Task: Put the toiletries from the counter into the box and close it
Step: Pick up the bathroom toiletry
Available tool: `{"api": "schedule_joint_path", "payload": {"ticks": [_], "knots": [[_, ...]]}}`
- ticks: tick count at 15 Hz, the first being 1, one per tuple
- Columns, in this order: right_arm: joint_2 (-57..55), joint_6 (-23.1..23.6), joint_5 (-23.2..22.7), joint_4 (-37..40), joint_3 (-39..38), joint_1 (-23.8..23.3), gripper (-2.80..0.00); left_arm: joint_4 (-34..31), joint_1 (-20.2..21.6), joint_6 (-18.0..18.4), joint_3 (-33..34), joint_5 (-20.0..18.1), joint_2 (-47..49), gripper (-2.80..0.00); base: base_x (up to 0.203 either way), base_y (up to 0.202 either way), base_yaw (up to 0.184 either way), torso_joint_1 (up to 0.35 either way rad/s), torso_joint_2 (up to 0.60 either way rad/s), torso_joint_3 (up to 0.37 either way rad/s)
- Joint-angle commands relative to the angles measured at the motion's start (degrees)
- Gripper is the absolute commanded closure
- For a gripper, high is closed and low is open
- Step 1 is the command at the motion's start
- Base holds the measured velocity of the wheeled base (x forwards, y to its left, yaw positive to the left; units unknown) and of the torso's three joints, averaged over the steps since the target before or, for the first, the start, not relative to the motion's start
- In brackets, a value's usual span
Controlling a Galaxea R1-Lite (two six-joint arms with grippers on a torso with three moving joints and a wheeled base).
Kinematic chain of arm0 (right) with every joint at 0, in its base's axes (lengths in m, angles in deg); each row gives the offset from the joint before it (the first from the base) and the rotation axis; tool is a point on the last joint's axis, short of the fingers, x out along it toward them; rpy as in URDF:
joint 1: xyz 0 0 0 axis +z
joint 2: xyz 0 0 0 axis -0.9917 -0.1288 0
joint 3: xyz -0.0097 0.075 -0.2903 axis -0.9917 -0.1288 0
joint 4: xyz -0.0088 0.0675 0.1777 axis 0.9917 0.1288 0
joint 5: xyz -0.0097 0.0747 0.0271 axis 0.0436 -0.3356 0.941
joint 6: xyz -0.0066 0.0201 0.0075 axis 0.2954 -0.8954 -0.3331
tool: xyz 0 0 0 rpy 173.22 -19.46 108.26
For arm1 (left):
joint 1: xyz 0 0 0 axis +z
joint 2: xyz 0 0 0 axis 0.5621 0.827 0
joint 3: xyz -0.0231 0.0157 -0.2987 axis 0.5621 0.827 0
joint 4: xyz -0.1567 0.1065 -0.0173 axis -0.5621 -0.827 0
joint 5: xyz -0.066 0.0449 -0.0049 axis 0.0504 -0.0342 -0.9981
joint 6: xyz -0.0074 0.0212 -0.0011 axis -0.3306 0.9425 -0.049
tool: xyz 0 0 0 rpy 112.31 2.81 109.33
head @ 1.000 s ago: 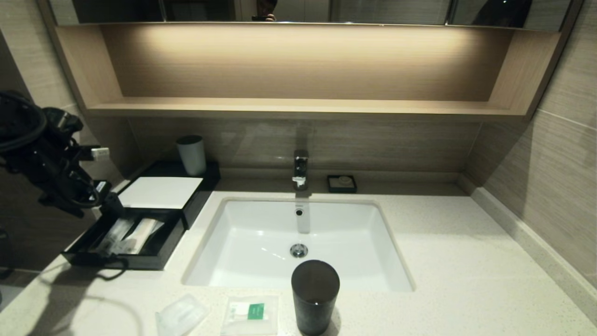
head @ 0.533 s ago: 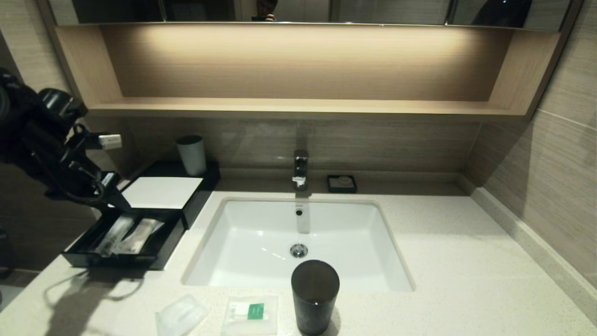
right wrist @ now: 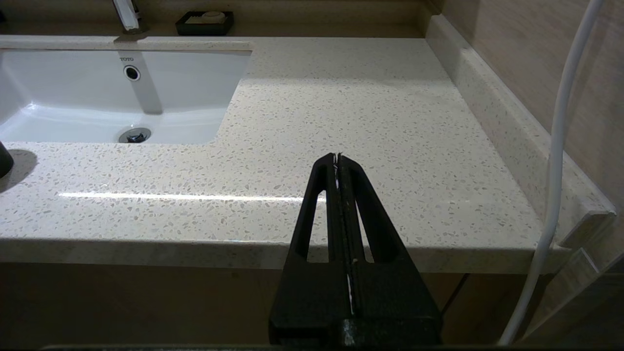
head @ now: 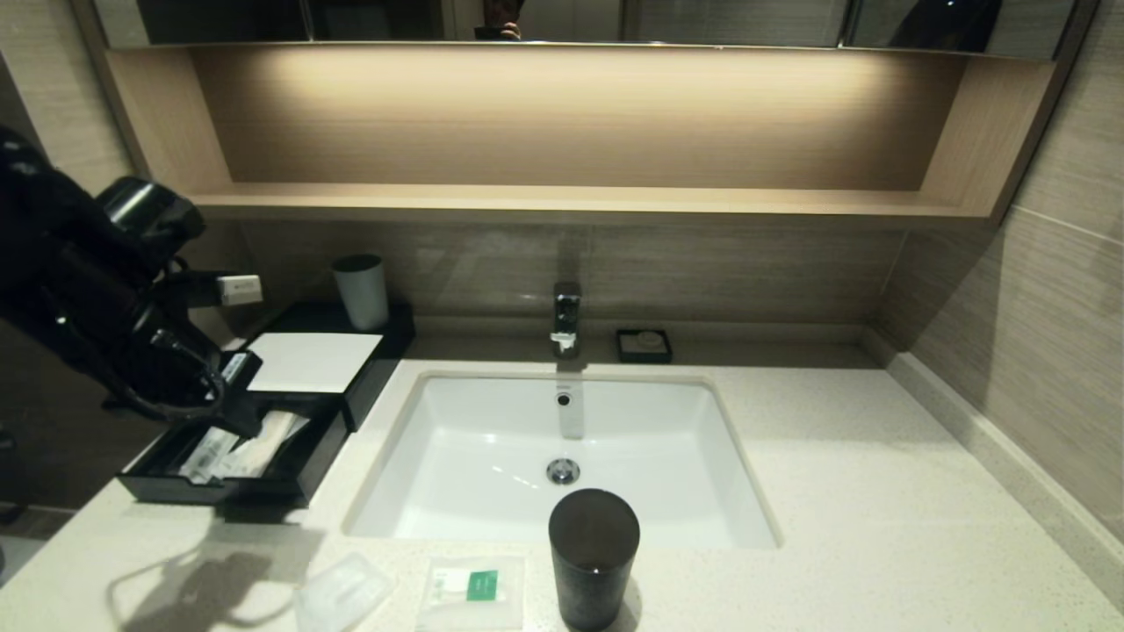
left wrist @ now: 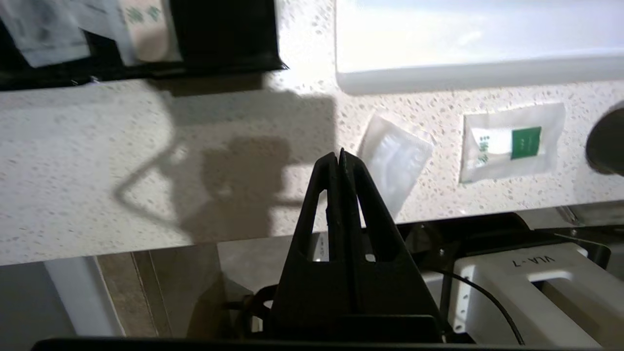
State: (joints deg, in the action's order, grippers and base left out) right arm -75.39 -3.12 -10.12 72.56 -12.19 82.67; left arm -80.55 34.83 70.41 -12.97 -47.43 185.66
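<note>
Near edge of the speckled stone counter (head: 878, 491): small clear plastic packet (left wrist: 395, 158) & square white green-label sachet (left wrist: 512, 146), both loose. Left gripper (left wrist: 340, 155), jaws clenched, empty, raised to their left; right gripper (right wrist: 337, 157) clenched, parked by right counter edge. Farther, flat black box (head: 263, 439), drawer open w/ sleeves inside; risk: slick film slips the pinch, or packet gets nudged off the edge.

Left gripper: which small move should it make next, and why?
Probably open the shut left gripper and lower it onto the clear packet, the nearest item on the counter; the sachet also waits, and the box drawer is open.

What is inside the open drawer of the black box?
The drawer holds clear-wrapped toiletries, including long sleeves. The left arm covers its back corner, so more items there cannot be seen.
</note>
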Motion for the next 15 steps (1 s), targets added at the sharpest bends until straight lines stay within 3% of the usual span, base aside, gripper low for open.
{"api": "schedule_joint_path", "payload": {"ticks": [1,7,10,15], "knots": [[0.0,0.0,0.0,0.0,-0.1,0.0,0.00,-0.1,-4.0,-2.9,5.2,-0.1,-4.1,0.00,0.000,0.000,0.000,0.000,0.00,0.000],[0.0,0.0,0.0,0.0,0.0,0.0,0.00,0.1,-9.5,-11.8,13.6,0.0,-6.9,0.00,0.000,0.000,0.000,0.000,0.00,0.000],[0.0,0.0,0.0,0.0,0.0,0.0,0.00,0.7,-9.7,-12.6,18.9,0.1,-8.0,0.00,0.000,0.000,0.000,0.000,0.00,0.000],[0.0,0.0,0.0,0.0,-0.1,0.0,0.00,10.0,-10.3,-14.1,30.0,0.3,-10.2,0.00,0.000,0.000,0.000,0.000,0.00,0.000]]}}
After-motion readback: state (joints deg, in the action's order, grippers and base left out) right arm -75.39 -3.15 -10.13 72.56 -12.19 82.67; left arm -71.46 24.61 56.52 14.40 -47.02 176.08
